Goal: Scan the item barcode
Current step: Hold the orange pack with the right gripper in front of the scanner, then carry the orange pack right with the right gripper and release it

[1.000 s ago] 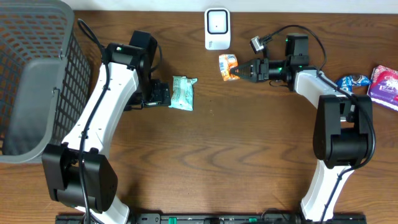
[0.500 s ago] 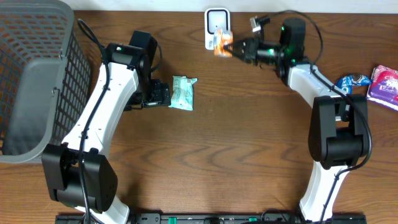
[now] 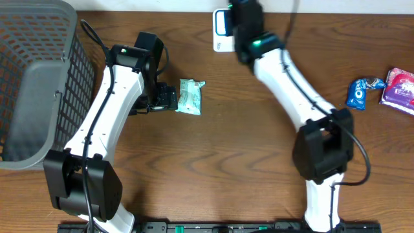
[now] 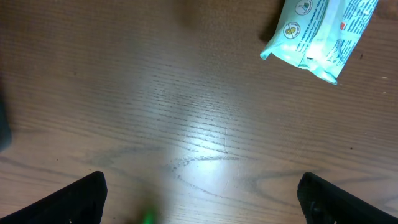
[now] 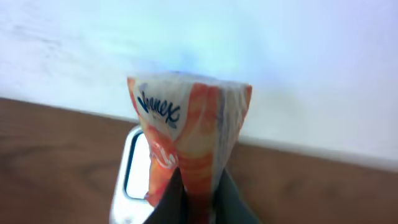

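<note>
While the right gripper (image 5: 200, 202) is clamped on the lower edge of the orange Kleenex pack (image 5: 186, 137), I see the pack standing upright, logo side to the wrist camera. The white scanner (image 5: 132, 168) shows just behind the pack's left side, against the brown wood. I can't tell if pack and scanner touch. From overhead the right arm (image 3: 291, 84) reaches across to the far edge of the table (image 3: 246, 162), and its wrist covers both gripper and pack there.

Left gripper (image 3: 169, 98) is spread wide, holding nothing, low over the wood. A green-and-white packet (image 3: 191, 96) lies flat just beside it. In the left wrist view the 2 fingertips (image 4: 87, 196) sit at the bottom corners, with the packet at top right, apart from both.

A grey mesh basket (image 3: 71, 58) is at far left. 2 more packets lie at the right edge, 1 blue Oreo packet (image 3: 359, 92) and 1 pink packet (image 3: 400, 87), next to each other.
</note>
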Robot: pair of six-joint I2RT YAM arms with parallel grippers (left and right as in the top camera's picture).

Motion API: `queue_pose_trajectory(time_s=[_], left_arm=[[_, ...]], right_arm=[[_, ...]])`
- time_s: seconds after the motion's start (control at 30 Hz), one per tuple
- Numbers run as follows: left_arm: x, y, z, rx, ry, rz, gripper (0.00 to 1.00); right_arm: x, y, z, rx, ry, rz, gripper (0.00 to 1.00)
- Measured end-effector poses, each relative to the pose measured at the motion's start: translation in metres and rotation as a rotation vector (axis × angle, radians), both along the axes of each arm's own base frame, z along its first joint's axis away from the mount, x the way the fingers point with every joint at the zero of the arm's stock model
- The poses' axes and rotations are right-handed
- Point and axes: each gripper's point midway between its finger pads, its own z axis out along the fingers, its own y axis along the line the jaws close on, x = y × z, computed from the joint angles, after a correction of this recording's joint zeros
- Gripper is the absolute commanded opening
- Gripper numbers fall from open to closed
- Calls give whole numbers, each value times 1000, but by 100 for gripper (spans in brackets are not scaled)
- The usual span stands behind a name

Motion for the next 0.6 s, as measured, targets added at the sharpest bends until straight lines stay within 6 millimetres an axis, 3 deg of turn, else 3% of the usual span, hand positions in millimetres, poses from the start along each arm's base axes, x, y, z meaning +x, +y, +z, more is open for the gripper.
queue_pose_trajectory(time_s=[0.03,0.1,0.27,0.33,0.47,0.6], left_arm=[[0,0,0,0,0,0,98],[0,0,0,0,0,0,98],[0,0,0,0,0,0,98],[0,0,0,0,-1,0,98],[0,0,0,0,0,0,98],[0,0,0,0,-1,0,98]], right_arm=[[1,11,-2,-103,-27,22,1],[6,15,-13,-200,-42,14,1],[11,4,-90,-364,81,-22,1],[11,3,-95,-371,89,-27,1],[11,-3,-86,-369,78,-48,1],[6,-41,-71,-344,126,-124,1]])
